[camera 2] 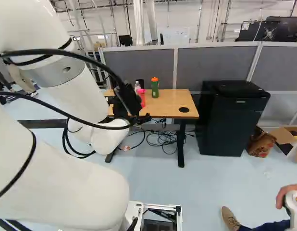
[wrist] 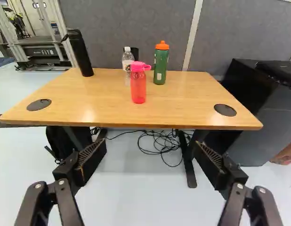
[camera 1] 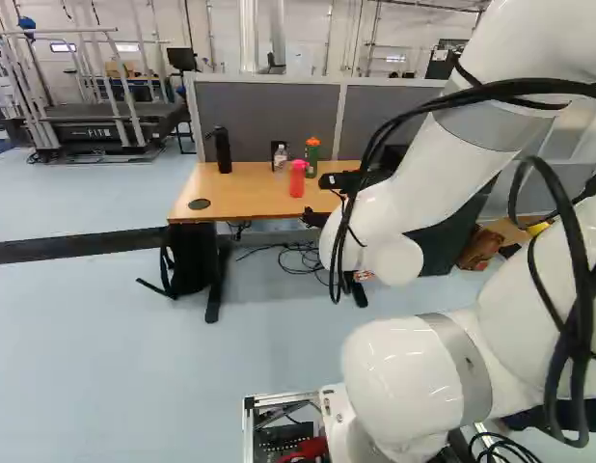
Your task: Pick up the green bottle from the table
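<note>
My gripper (camera 1: pixel 317 200) hangs at the near side of the wooden table (camera 1: pixel 242 188) in the left base view. In the wrist view the gripper (wrist: pixel 150 147) stands wide open with nothing between its fingers, short of the table's front edge. The green bottle (wrist: pixel 161 66) with an orange cap stands upright near the table's back edge, ahead of the gripper; it also shows as a green bottle (camera 2: pixel 154 91) in the right base view. A pink bottle (wrist: pixel 138 87) stands nearer and to one side of it, not touching it.
Beside the green bottle are a clear bottle (wrist: pixel 127 63) and a black object behind it. A tall black bottle (wrist: pixel 80 52) stands farther along. Grey partitions (wrist: pixel 124 33) rise behind the table, a black cabinet (camera 2: pixel 230 120) stands beside it, and cables (camera 2: pixel 163 139) lie beneath.
</note>
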You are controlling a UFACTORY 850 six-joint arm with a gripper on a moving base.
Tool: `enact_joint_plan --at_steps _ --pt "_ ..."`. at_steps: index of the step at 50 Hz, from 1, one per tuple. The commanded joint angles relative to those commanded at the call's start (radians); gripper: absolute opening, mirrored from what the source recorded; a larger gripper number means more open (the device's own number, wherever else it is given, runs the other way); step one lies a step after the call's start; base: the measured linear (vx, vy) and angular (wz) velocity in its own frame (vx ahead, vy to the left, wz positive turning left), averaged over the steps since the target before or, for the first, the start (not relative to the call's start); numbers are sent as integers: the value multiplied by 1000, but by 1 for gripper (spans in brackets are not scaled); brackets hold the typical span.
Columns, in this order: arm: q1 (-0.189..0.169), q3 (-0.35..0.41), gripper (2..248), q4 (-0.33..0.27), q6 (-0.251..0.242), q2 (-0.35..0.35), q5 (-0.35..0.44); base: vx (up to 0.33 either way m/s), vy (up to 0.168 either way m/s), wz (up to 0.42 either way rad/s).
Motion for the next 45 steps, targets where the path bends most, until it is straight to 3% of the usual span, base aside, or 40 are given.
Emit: enact_joint_plan --at_steps 45 --pt "0 0 247 0 0 0 0 248 -119 -10"
